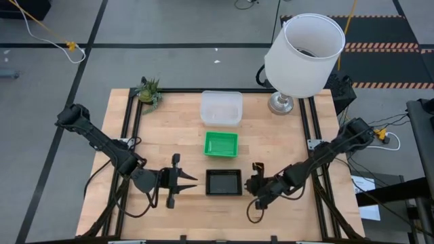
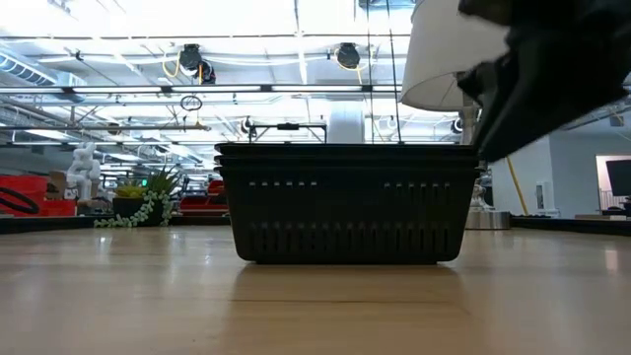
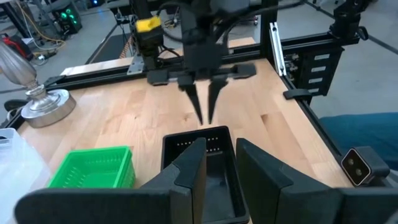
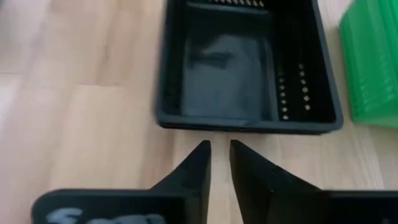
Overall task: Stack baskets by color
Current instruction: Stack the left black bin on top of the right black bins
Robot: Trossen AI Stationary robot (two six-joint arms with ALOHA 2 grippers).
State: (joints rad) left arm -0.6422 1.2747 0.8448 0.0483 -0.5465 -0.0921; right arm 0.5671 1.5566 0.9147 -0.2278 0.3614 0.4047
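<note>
A stack of black baskets (image 1: 224,181) stands near the table's front edge; the low view shows its nested rims (image 2: 345,150). Behind it sit the green baskets (image 1: 221,144), and behind those the clear baskets (image 1: 221,107). My right gripper (image 4: 219,152) hovers just right of the black stack (image 4: 245,68), slanting down. Its fingers are a narrow gap apart with nothing between them. My left gripper (image 1: 190,179) waits just left of the stack, open and empty, pointing at it (image 3: 214,140). Neither gripper touches a basket.
A big white lampshade (image 1: 304,54) on a metal foot (image 3: 43,102) stands at the far right corner. A small green plant (image 1: 149,91) sits at the far left corner. Black frame rails run along the table's edges. Bare wood lies on either side of the basket row.
</note>
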